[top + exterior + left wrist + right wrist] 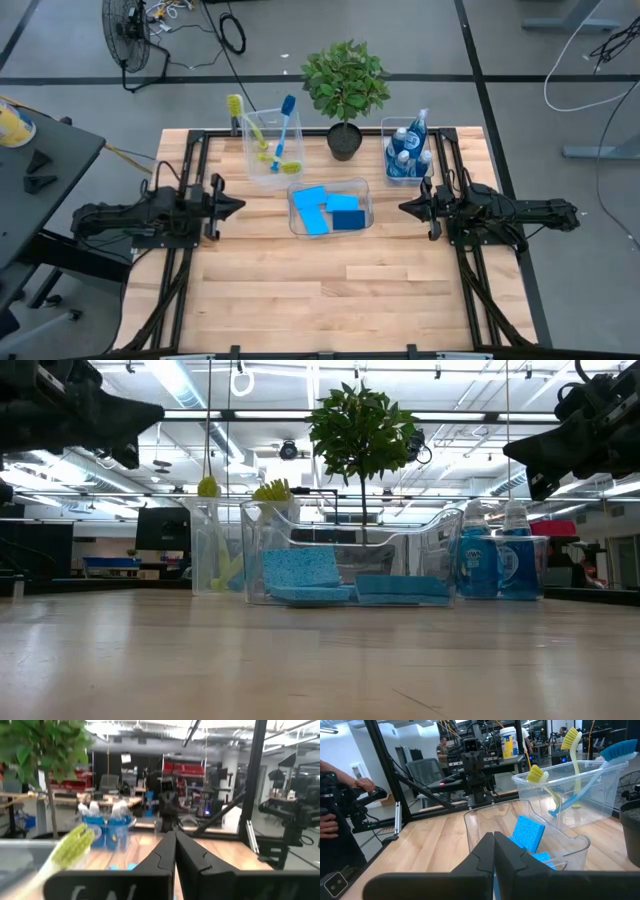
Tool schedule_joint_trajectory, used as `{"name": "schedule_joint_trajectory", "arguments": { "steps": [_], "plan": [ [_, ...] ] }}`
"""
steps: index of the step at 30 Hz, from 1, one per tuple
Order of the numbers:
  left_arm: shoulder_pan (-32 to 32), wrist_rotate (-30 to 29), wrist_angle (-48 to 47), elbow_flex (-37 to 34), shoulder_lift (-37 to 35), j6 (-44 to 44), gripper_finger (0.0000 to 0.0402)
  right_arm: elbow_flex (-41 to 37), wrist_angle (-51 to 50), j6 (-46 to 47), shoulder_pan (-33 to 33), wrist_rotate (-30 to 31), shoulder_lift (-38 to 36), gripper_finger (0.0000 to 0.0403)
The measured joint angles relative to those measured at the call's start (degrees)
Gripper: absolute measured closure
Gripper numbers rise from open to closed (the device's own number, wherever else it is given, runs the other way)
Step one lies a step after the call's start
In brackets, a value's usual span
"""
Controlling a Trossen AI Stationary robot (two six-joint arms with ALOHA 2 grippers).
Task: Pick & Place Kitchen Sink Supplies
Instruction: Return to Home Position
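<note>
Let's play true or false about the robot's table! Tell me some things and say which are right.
1. The blue sponges lie in the middle clear bin. True.
2. One gripper holds a brush. False: the left gripper is shut and empty, and the brushes stand in the brush bin.
3. The bottles sit in the right-hand bin beside the potted plant. True.
4. Every brush is yellow-green. False: there is one blue brush.
5. One gripper is wide open. False: the right gripper is shut too.

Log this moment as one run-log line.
left hand: shut, empty, table's left side | right hand: shut, empty, table's right side | blue sponges: middle clear bin | dish brushes: back-left bin | blue-liquid bottles: back-right bin
</note>
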Motion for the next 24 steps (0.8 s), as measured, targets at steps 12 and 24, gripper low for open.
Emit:
{"name": "schedule_joint_trajectory", "arguments": {
  "steps": [12, 24],
  "plan": [
    [0.0, 0.0, -9.3, 0.0, 0.0, -2.1, 0.0387, 0.0, 0.0, 0.0, 0.0, 0.0, 0.0, 0.0394],
    [0.0, 1.4, -9.9, 0.0, 0.0, 0.5, 0.0387, 0.0, 0.0, 0.0, 0.0, 0.0, 0.0, 0.0394]
  ]
}}
